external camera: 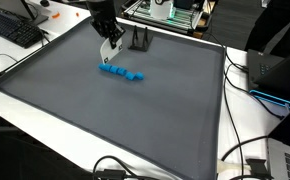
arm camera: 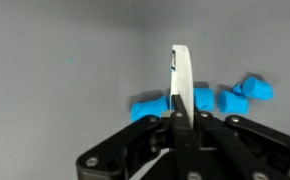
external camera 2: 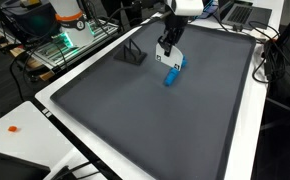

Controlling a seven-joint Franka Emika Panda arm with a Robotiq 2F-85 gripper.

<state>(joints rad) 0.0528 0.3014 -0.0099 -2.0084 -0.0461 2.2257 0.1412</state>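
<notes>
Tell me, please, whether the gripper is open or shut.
Shut on a thin white piece: in the wrist view the gripper pinches it above the blue blocks.

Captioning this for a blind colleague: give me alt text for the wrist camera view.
The gripper, shut on a thin white piece, holds it edge-on at a row of blue blocks lying on a grey mat.

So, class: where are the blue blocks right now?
In an exterior view the blue blocks lie on the grey mat by the gripper, near the black stand.
</notes>
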